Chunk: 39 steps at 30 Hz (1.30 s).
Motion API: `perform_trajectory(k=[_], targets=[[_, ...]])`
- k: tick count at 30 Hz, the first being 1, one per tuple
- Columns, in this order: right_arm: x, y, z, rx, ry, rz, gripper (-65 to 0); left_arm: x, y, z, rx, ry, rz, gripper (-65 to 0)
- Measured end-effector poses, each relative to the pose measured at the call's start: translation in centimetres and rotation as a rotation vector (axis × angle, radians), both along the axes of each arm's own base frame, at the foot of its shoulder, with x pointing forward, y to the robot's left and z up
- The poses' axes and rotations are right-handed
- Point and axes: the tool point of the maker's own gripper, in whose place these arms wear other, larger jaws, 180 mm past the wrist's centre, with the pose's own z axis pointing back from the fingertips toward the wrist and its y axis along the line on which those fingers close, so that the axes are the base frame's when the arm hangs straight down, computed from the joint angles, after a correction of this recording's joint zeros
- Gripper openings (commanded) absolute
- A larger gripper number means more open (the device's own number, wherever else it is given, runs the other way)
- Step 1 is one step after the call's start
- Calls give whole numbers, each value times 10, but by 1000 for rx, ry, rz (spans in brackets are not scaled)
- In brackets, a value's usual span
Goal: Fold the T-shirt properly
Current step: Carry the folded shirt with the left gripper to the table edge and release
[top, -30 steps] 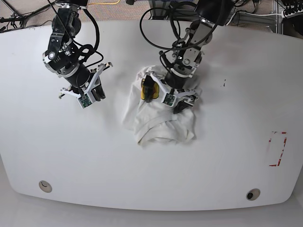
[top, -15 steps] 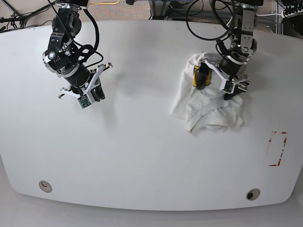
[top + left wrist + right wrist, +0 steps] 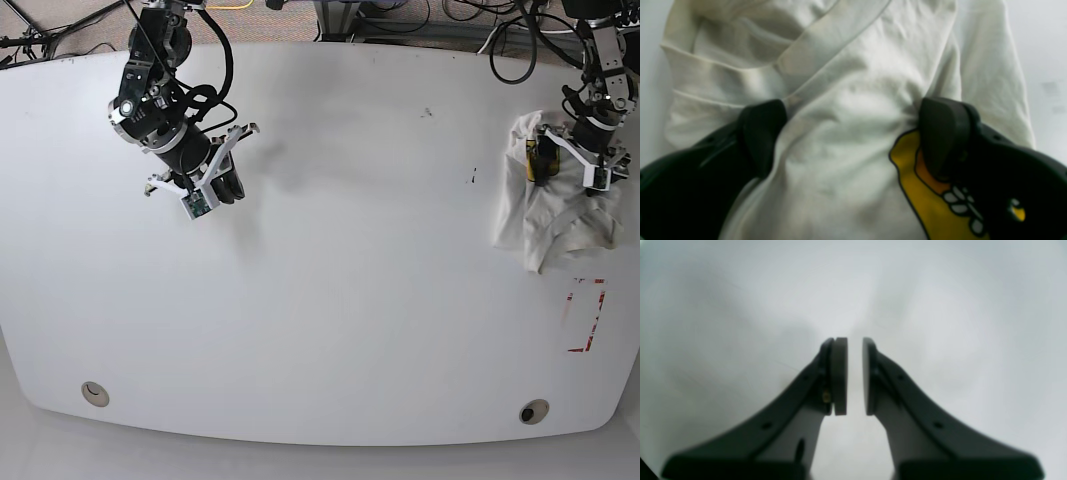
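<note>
The T-shirt (image 3: 555, 205) lies as a compact white bundle at the far right of the table (image 3: 330, 300), close to the right edge. In the base view it looks crumpled into a loose heap, with overlapping layers, some wrinkles and a bit of yellow and black print showing at its upper left. Up close, the left wrist view shows cream-white cloth in crossing folds, a ribbed hem or collar band, and the yellow-orange cartoon graphic (image 3: 933, 200) outlined in black.

The left gripper (image 3: 573, 158) sits on top of the bundle, its two dark fingers spread wide and pressing down into the cloth on either side of a ridge of fabric; it is not pinching anything. Far off, at the left of the table, the right gripper (image 3: 205, 187) hangs above bare surface with its pads (image 3: 839, 373) nearly together, a thin gap between them, holding nothing.

Judging by this, the folding itself is still to be done, and the heap appears to be moving to the right with the left gripper. What may remain is lifting the left claw away and then smoothing out and folding the shirt.

The table is wide, white and rounded, with a red marked rectangle (image 3: 586, 315) near the shirt. Cables and floor show beyond the far edge.
</note>
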Motion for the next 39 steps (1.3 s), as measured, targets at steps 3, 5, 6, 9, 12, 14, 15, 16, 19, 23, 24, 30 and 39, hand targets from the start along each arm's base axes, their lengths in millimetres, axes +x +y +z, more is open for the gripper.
perform_trajectory(k=[3,5,6,9,12,14,15,16,19,23,24,30,39], targets=[[0,3,0,6,1,2,-577,-2,25,2,28,29,32,-71],[-1,6,-1,6,3,10,-577,-5,42,3,50,54,37,-71],[-1,7,-1,6,3,12,-577,-7,47,4,54,62,36,-71],[-1,9,0,14,2,14,-577,-10,65,8,90,95,38,-71],[-2,12,-1,23,4,15,-577,-12,76,11,134,138,27,-71],[-5,13,-3,25,12,16,-577,-13,82,13,166,163,15,-71],[-6,12,-4,24,15,15,-577,-13,85,14,173,170,14,-71],[-8,12,-5,22,21,14,-577,-14,86,15,181,180,3,-71],[-11,11,-8,16,30,14,-577,-17,93,17,204,207,-5,-71],[-10,11,-7,19,28,14,-577,-21,106,26,266,250,-10,-71],[-10,12,-7,20,28,14,-577,-22,108,29,282,264,-13,-71],[-10,9,-5,14,22,8,-577,-28,115,56,401,373,-54,-71],[-4,7,6,1,-15,11,-577,27,72,148,543,171,-174,-71]])
